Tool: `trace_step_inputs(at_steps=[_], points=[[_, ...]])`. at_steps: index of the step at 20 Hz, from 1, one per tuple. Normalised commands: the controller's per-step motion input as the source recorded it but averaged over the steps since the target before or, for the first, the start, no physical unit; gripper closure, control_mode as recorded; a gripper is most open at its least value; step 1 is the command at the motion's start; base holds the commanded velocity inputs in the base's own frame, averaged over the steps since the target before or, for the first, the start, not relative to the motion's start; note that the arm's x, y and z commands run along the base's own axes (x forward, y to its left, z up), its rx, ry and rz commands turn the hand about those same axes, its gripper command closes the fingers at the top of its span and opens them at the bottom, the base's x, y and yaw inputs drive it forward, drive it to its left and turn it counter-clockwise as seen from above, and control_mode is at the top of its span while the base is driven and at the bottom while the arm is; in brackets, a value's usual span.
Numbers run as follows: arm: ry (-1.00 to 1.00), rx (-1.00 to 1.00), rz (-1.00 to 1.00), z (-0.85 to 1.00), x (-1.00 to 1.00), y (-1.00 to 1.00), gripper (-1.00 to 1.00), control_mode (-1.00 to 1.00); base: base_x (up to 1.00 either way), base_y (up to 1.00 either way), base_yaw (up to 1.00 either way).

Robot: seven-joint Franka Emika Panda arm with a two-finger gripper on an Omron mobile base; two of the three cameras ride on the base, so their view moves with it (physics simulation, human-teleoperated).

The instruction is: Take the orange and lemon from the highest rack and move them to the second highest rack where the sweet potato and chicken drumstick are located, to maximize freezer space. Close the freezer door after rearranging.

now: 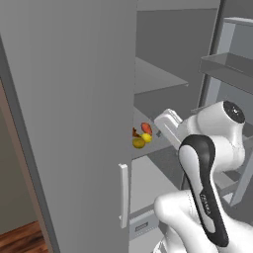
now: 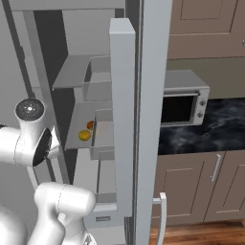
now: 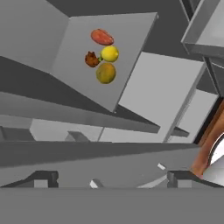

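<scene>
Freezer (image 1: 64,99), tall grey appliance, door (image 2: 122,119) swung open with shelved bins on its inner face; white bar handle (image 1: 123,195) on the front panel. Second highest rack (image 3: 127,57), flat grey board, carries four items clustered together near its left side, towards the front edge in the left base view: orange (image 3: 106,72), dull yellow-orange ball; lemon (image 3: 110,54), small bright yellow oval, touching or just beside the orange; sweet potato (image 3: 102,36), reddish oval, just beyond the lemon; chicken drumstick (image 3: 91,59), dark brown-orange, just beside the lemon and orange. Highest rack (image 1: 153,79), plain grey board above. End effector (image 3: 112,177): dark fingertips spread wide apart at the bottom corners of the hand view, nothing between them, well apart from the fruit. Arm link (image 1: 205,197) bears small lettering, too small to read. Microwave (image 2: 184,103) on a dark marbled table (image 2: 210,129) beside the freezer; no readable labels.
</scene>
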Motion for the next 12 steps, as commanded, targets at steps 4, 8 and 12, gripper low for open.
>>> trace_step_inputs(at_steps=[4,8,12], points=[[0.00,0.00,0.00,-0.08,-0.98,0.00,-1.00,-1.00,0.00,0.00,0.00],[0.20,0.00,0.02,-0.34,-0.74,0.20,-1.00,-1.00,0.00,0.00,0.00],[0.04,0.00,0.00,-0.21,-0.37,0.12,-1.00,1.00,-0.48,0.02,-0.09]])
